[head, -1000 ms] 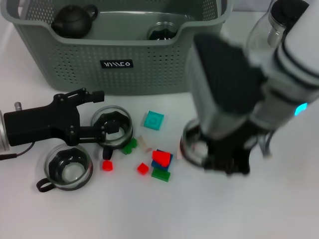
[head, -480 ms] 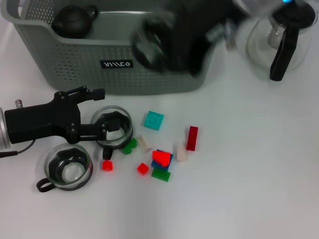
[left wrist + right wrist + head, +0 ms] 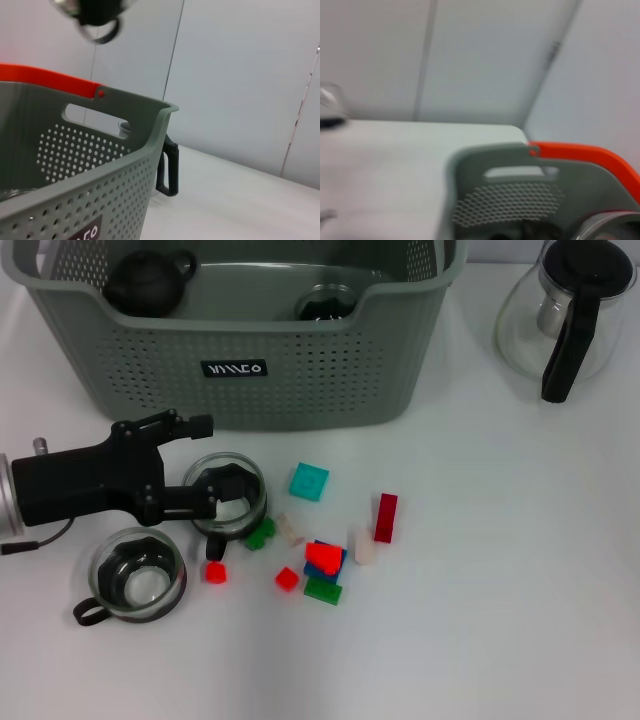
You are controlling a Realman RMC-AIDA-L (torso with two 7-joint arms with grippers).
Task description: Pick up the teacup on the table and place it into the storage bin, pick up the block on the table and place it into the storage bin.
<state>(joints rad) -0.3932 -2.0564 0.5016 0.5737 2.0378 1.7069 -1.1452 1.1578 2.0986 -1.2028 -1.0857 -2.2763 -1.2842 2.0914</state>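
White tabletop [image 3: 480, 640], plain pale walls behind it in the wrist views. The storage bin [image 3: 300, 380] fills the 11-to-12 o'clock part of the head view, and it's already partly loaded: a dark teapot [image 3: 148, 280] sits in its far-left corner and one glass teacup [image 3: 325, 302] is inside near the middle. So at least one cup looks done. Left to do: two more glass teacups out on the table, one at about 9 o'clock [image 3: 230, 492] and another lower down at 8 o'clock [image 3: 135, 575], plus the whole scatter of small blocks near centre, e.g. the teal block [image 3: 309, 481], the dark red block [image 3: 386, 517] and a red-blue-green pile [image 3: 322, 570]. None of the blocks looks binned as far as I can see. The left gripper [image 3: 205, 467] reaches in from 9 o'clock, spread wide with one finger [image 3: 175, 505] hovering above the nearer cup and the other outside its rim, not clamped. The right gripper isn't in the head view; its wrist camera looks at the bin's end wall. A glass carafe [image 3: 560, 310] stands at 1 o'clock. I'd say roughly a third done, tops.
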